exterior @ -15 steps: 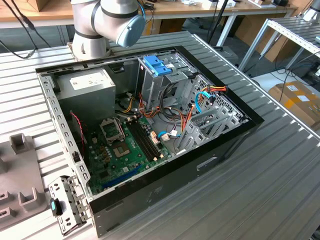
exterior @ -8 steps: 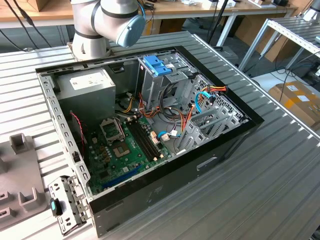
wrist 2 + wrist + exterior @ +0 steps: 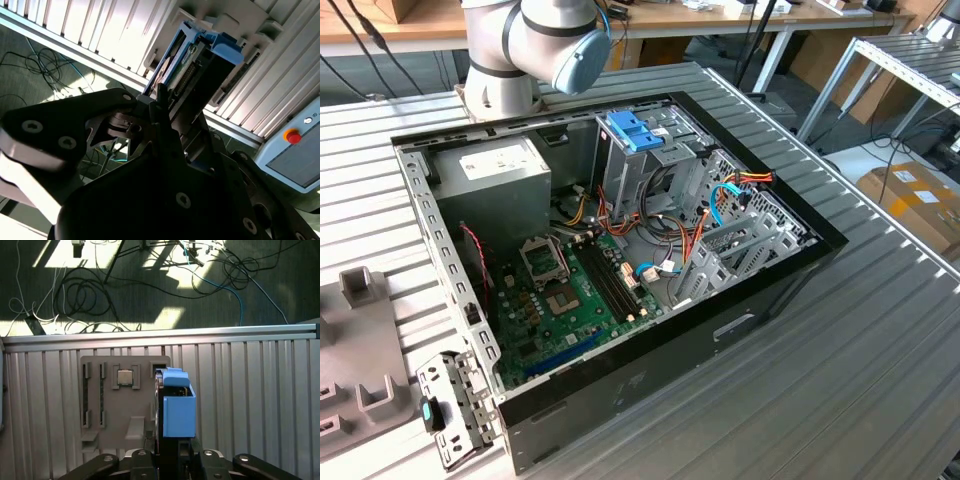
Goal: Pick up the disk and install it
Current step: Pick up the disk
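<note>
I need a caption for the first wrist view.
Gripper holds the blue-railed disk; grey parts tray lies beyond it.

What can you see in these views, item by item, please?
disk: one, dark with blue rails, in the tool above the tray
tray: one, grey, on the table
chip: one, silver, in the tray
computer case: one, black, open, on the table
motherboard: one, green, inside the case
clip: one, blue, atop the grey bay
table: one, ribbed metal, under the case
cables: several, dark, on the floor
arm: one, grey, beside the case
tool: one, black, shut on the disk
</note>
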{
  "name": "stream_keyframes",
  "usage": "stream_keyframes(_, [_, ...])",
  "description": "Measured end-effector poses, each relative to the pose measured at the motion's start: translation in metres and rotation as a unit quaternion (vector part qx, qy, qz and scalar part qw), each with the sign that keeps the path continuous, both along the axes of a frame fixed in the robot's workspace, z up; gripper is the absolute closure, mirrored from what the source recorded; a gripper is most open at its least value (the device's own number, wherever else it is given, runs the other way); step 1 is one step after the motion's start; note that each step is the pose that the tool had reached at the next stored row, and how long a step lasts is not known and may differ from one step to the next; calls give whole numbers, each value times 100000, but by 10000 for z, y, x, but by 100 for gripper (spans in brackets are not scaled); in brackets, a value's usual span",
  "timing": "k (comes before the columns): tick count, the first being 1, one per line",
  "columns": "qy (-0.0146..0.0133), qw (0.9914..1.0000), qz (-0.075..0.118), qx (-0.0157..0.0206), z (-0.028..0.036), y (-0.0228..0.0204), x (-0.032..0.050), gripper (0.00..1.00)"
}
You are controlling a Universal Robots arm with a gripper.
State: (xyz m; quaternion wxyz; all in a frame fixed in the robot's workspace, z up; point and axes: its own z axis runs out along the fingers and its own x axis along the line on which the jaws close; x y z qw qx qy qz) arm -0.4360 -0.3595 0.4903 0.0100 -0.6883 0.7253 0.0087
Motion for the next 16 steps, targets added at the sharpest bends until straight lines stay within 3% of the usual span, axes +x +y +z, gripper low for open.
stream_keyframes(7, [3,100000,-1,0,0,0,57,65])
stream_keyframes(16, [0,100000,-1,2,0,0,261,65])
